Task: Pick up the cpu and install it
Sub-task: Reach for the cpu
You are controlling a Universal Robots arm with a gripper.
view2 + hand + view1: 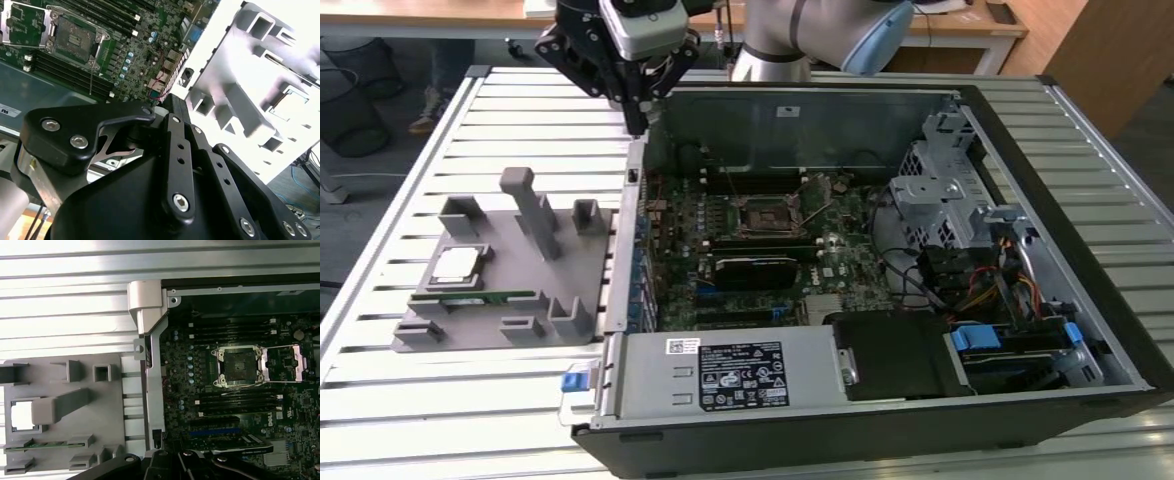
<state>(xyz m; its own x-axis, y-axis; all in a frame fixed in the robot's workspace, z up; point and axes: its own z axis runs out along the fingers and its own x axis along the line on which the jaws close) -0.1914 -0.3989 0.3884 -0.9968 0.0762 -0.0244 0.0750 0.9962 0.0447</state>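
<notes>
Gripper [638, 118] hangs above the left rear corner of the computer case [854, 90], as the exterior view shows it. Its fingers are drawn together on nothing. Cpu [456, 263] lies flat in its pocket on the grey fixture [460, 322], well apart from the gripper. Motherboard socket [761, 213] is open and empty. Judgement: the pickup wants a level, square approach onto opposite edges, clear of the fixture's upright posts.

The robot arm [814, 35] is cut off by the top edge of the exterior view, and the computer case [881, 425] by its bottom edge. In both wrist views the frame edge crops the claw [172, 107]. Glare bleaches the cpu [22, 416] and the grey holder [240, 95], so their surface detail is lost.
</notes>
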